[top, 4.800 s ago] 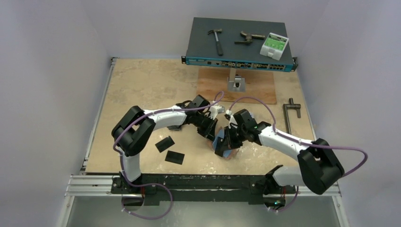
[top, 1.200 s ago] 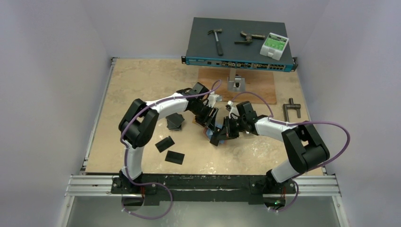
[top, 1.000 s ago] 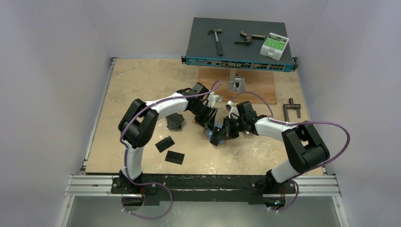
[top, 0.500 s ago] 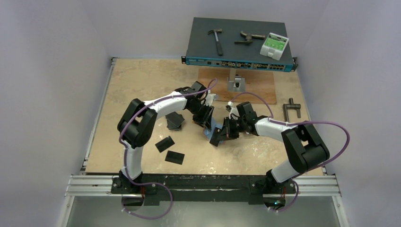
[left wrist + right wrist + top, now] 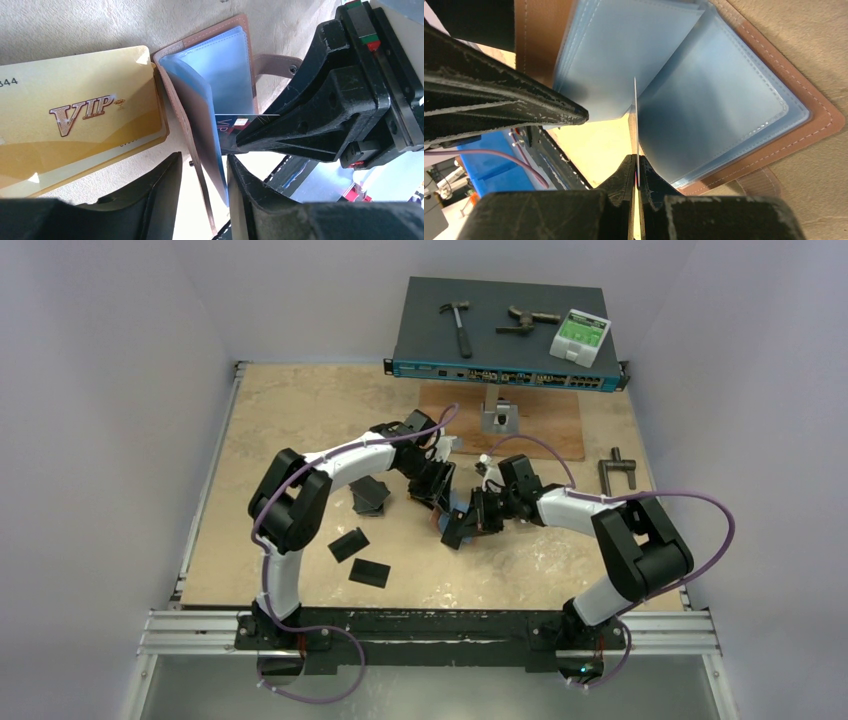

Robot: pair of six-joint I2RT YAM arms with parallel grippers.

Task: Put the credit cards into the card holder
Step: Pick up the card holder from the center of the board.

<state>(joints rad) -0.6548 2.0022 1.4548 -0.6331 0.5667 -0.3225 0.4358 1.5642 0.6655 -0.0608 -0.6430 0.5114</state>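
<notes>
The card holder (image 5: 220,65) lies open mid-table, salmon-brown leather with blue clear sleeves (image 5: 724,100). My right gripper (image 5: 636,162) is shut on a thin credit card (image 5: 635,120), seen edge-on with its tip between two sleeves. In the left wrist view that card (image 5: 245,121) pokes in from the right. My left gripper (image 5: 203,157) straddles the holder's cover and one sleeve. Its jaws stand apart and the flap leans on the right finger. A gold VIP card (image 5: 75,125) lies flat beside the holder. Black cards (image 5: 348,544) (image 5: 369,572) (image 5: 372,497) lie left of it.
At the back stands a network switch (image 5: 505,335) with a hammer, another tool and a white-green box on top. In front of it are a wooden board (image 5: 545,420) and a small metal block (image 5: 498,418). A T-handle tool (image 5: 617,475) lies at the right.
My left wrist has shifted slightly back and left at the holder. The right gripper and its card have also shifted back and left.
</notes>
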